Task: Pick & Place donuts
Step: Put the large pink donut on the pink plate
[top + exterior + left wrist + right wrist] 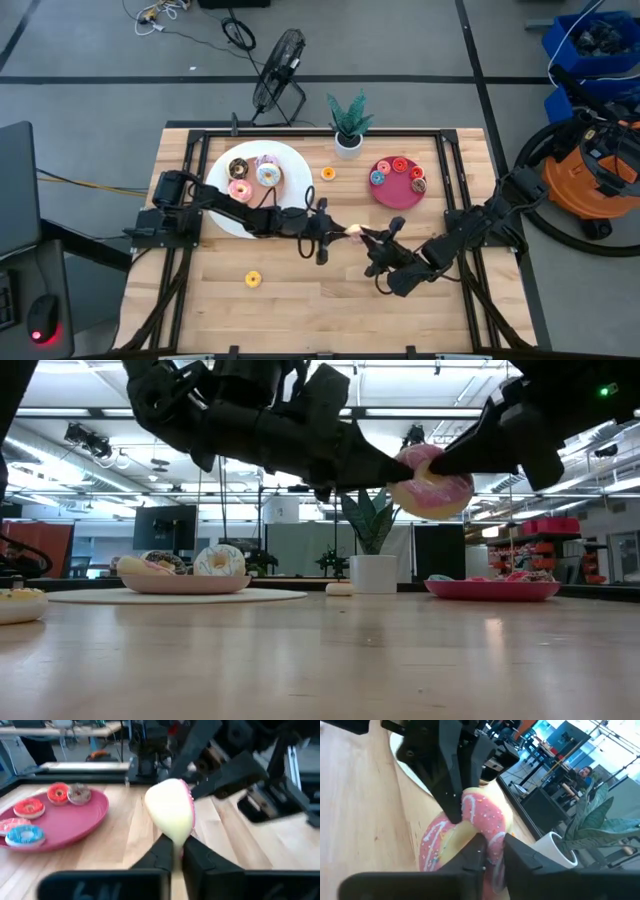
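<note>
A pink-frosted donut point(354, 231) with white sprinkles hangs in the air over the table's middle, between both grippers. My left gripper point(345, 231) reaches it from the table's left and my right gripper point(368, 237) from the right; both are shut on it. The low view shows the donut point(432, 482) well above the wood. Four more frosted donuts point(252, 173) lie on the white plate point(225, 215). Small donuts point(398, 170) lie in the magenta dish point(398, 198). One tiny orange ring and one tiny yellow ring lie on the bare table. My left gripper pinches the donut's rim point(176, 832) between its two fingers, coming level from the table's left. The donut stands on edge, lifted clear, pale underside toward this wrist camera. My right gripper pinches the opposite rim point(487, 832) between its fingers point(470, 857), coming from the table's right, frosted face in its view. The donut is clear of the table.
A potted plant point(348, 125) stands at the far edge between plate and dish, with a black fan point(278, 75) on the floor behind. Black frame rails point(445, 170) run along the table's sides. Bare wood point(320, 300) lies toward the near edge. A person point(582, 772) sits in the room beyond.
</note>
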